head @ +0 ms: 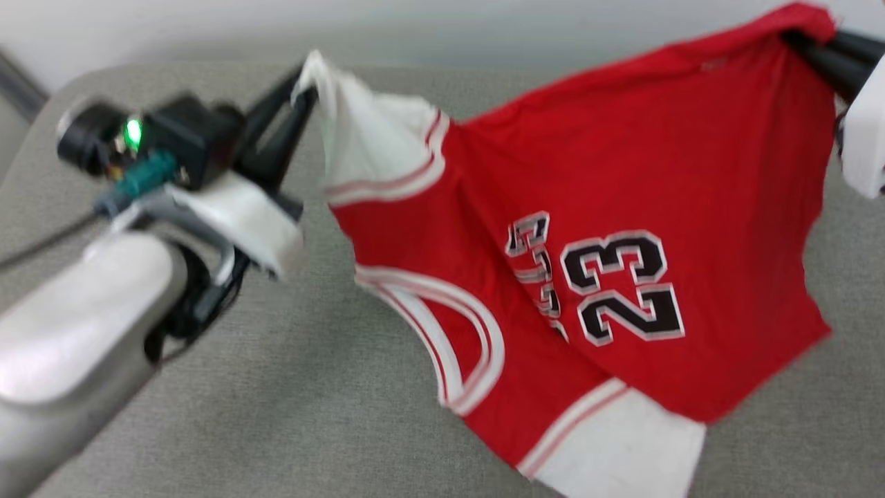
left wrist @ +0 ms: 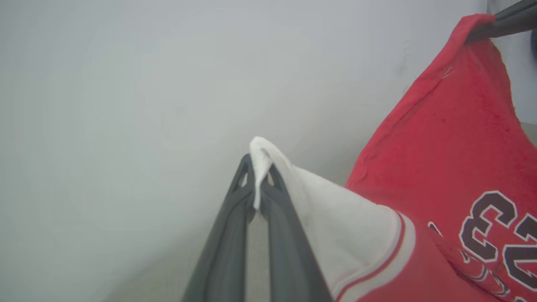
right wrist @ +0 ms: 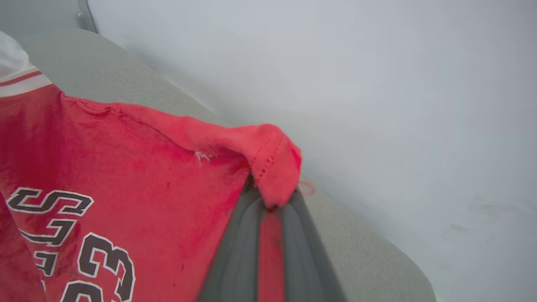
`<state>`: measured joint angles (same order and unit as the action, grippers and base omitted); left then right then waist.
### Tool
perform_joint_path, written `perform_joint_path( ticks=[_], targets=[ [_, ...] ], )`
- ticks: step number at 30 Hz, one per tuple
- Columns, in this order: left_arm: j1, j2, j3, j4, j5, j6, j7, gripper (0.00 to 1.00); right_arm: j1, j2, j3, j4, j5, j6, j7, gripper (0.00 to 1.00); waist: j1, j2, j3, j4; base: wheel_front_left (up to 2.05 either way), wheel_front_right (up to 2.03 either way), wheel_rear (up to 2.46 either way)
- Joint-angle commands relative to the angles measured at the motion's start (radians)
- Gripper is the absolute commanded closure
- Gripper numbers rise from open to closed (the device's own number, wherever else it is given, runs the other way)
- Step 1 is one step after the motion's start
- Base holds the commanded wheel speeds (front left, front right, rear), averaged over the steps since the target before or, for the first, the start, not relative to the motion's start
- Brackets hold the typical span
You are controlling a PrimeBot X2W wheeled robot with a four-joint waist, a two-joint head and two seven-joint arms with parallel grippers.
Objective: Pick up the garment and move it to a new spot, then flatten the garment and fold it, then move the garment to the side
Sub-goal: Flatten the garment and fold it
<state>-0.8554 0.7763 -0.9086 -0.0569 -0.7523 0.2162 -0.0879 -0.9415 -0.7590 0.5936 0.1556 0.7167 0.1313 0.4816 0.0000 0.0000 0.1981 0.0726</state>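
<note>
The garment (head: pixel 622 207), a red jersey with white sleeves and black "23" lettering, hangs stretched between both arms above the grey table (head: pixel 276 415). My left gripper (head: pixel 304 93) is shut on a white sleeve tip at the upper left; the left wrist view shows white cloth pinched between its dark fingers (left wrist: pixel 256 184). At the top right, my right gripper (head: pixel 805 41) is shut on a red hem corner, and the right wrist view shows that corner (right wrist: pixel 272 167) draped over its fingertips. The other white sleeve (head: pixel 622 449) hangs low near the table.
The grey fabric-covered table (right wrist: pixel 105 75) has a rounded far edge against a pale wall (right wrist: pixel 335 63). My pale left forearm (head: pixel 76 325) fills the lower left of the head view. A cable (head: pixel 41 242) trails off the left wrist.
</note>
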Motion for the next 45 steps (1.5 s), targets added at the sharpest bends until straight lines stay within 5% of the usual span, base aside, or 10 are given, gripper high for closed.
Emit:
perform_joint_path(
  ticks=[1, 14, 28, 34, 45],
  targets=[
    [-0.058, -0.021, 0.012, 0.020, 0.005, -0.018, 0.007, 1.00, -0.032, 0.013, -0.023, 0.004, -0.026, -0.001, -0.012, 1.00, 0.0000, 0.0000, 0.040, -0.018, 0.00, 0.00, 0.00],
    [-0.633, -0.211, 0.087, 0.392, 0.088, -0.183, 0.020, 1.00, -0.397, 0.176, -0.172, 0.147, -0.257, -0.001, -0.025, 1.00, 0.0000, 0.0000, 0.224, -0.039, 0.00, 0.00, 0.00],
    [-1.066, -0.312, 0.133, 0.657, 0.141, -0.268, -0.021, 1.00, -0.833, 0.268, -0.148, 0.357, -0.379, -0.001, -0.081, 1.00, 0.0000, 0.0000, 0.372, -0.027, 0.00, 0.00, 0.00],
    [-1.077, -0.333, 0.123, 0.737, 0.134, -0.294, -0.062, 1.00, -0.872, 0.289, -0.071, 0.473, -0.355, -0.001, -0.140, 1.00, 0.0000, 0.0000, 0.415, -0.021, 0.00, 0.00, 0.00],
    [-0.820, -0.368, 0.064, 0.872, 0.098, -0.328, -0.156, 1.00, -0.652, 0.316, 0.144, 0.638, -0.233, -0.001, -0.300, 1.00, 0.0000, 0.0000, 0.379, -0.019, 0.00, 0.00, 0.00]
  ],
)
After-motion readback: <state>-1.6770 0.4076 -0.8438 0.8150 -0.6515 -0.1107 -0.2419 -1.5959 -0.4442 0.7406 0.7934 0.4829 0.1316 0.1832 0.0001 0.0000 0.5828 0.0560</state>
